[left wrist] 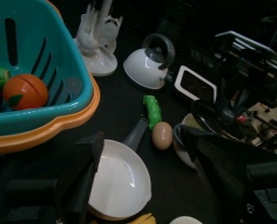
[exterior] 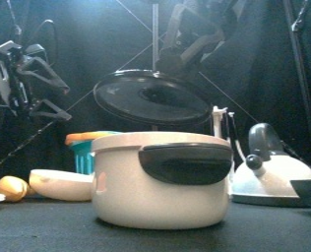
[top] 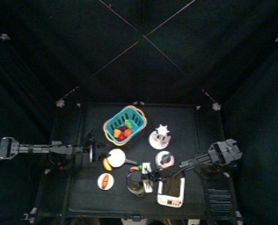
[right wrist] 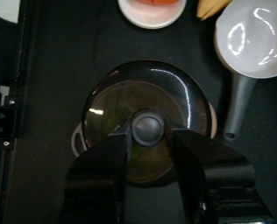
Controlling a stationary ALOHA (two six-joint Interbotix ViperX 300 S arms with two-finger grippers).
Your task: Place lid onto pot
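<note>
Black curtains are closing in a small black table [top: 83,189]. Largest up front, the cream pot [exterior: 161,179] is standing open, below and in front of the right gripper [right wrist: 149,144], whose half-parted fingers [right wrist: 106,162] are clasping the glass lid [right wrist: 145,112] by its knob. The carrying step seems underway; next, centring and lowering. The left gripper [left wrist: 141,179] is hovering apart, jaws spread, empty.

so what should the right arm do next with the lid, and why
Probably lower it straight down. The right tool holds the lid by its knob, and in the front view it hangs above the pot, apparently roughly over the opening, not yet seated.
</note>
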